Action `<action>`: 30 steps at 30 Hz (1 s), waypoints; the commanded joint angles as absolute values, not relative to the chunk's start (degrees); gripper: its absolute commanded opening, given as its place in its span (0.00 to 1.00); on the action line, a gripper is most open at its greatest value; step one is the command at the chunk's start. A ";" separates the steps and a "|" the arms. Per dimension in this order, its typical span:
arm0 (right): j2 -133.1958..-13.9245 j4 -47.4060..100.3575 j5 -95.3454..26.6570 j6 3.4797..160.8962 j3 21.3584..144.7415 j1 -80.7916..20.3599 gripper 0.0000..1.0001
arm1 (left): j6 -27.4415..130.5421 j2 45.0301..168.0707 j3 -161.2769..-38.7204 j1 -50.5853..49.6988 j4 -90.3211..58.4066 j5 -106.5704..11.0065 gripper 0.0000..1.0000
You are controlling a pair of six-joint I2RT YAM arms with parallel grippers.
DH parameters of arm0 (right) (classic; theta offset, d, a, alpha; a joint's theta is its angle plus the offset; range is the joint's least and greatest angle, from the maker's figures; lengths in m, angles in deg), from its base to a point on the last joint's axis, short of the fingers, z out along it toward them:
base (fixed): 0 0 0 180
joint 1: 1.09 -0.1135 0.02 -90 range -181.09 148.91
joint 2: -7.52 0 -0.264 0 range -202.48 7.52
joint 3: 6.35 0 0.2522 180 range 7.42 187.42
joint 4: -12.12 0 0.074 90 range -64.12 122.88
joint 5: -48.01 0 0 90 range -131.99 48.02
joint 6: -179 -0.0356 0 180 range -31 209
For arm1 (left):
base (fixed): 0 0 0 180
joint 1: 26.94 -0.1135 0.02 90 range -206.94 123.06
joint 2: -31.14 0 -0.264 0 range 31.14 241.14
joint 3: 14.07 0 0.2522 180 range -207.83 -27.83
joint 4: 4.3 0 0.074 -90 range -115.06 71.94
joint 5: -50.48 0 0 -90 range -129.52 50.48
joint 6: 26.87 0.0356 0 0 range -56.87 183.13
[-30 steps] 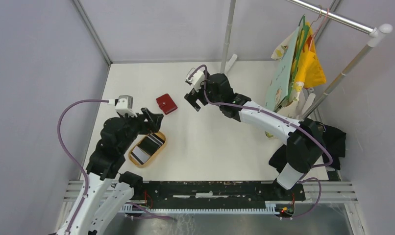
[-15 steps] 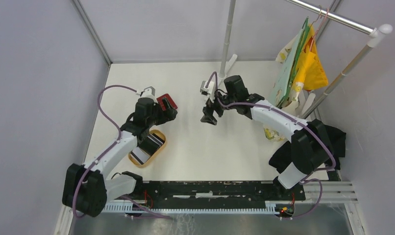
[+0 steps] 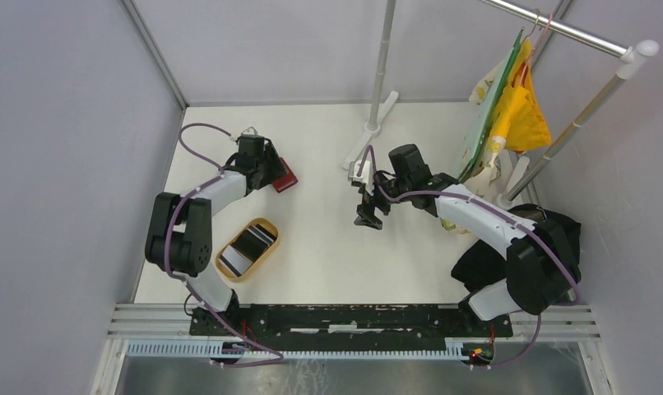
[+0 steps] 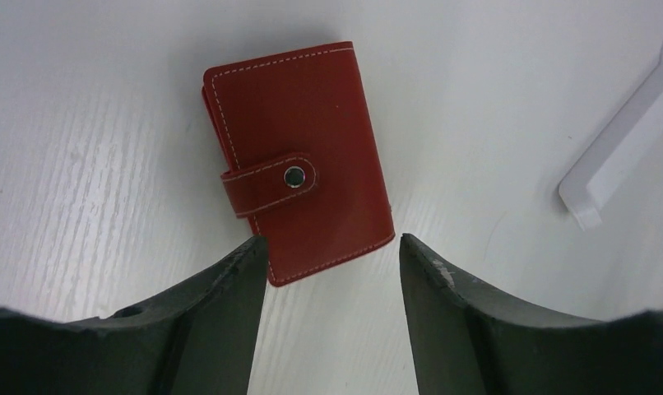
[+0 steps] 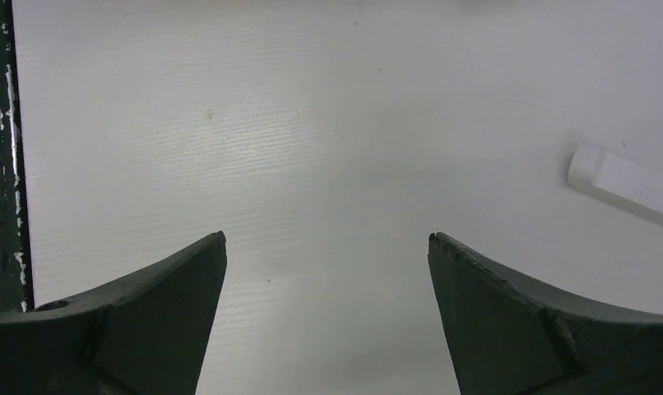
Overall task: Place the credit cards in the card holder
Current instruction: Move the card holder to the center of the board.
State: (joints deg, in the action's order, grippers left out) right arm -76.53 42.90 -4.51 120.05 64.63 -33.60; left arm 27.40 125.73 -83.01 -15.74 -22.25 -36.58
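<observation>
The red card holder (image 4: 299,156) lies shut on the white table, its snap tab fastened. My left gripper (image 4: 330,241) is open just above it, one finger on each side of its near end. The left fingertip (image 4: 254,251) overlaps the holder's near corner; contact cannot be told. From above, the left gripper (image 3: 268,167) partly covers the card holder (image 3: 287,181). The credit cards (image 3: 250,244), black and pale, lie stacked in an oval tan wooden tray (image 3: 226,269). My right gripper (image 3: 368,216) hangs open over bare table, and in its own view the right gripper (image 5: 328,237) holds nothing.
A white pole base (image 3: 369,130) stands at the back, seen as a white bar (image 4: 624,156) from the left wrist. A clothes rail with hanging fabric (image 3: 505,115) and a black cloth (image 3: 558,239) fill the right side. A black rail (image 3: 353,317) runs along the front.
My left arm has come down over the card holder, its jaws narrowing somewhat. My right gripper has drawn back toward the table's middle.
</observation>
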 commanded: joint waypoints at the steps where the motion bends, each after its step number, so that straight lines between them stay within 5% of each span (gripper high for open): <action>1: -76.26 41.72 -2.44 122.16 64.39 -33.43 0.98 | 28.67 130.74 -88.16 -16.30 -26.21 -34.32 0.66; 12: -75.84 41.07 -1.82 122.32 63.63 -33.44 0.98 | 28.06 133.47 -87.86 -16.26 -27.49 -32.95 0.65; 24: -75.45 41.60 -1.59 123.26 63.57 -33.34 0.98 | 33.26 136.77 -89.97 -15.50 -25.28 -39.02 0.11; 30: -72.92 43.89 0.05 129.33 63.21 -33.34 0.98 | 43.31 134.40 -89.26 -8.25 -25.66 -42.62 0.02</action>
State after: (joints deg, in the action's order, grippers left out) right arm -76.49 43.64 -2.85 124.29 63.75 -33.58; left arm 33.63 135.39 -89.35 -14.06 -24.39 -38.15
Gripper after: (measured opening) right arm 0.979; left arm 0.049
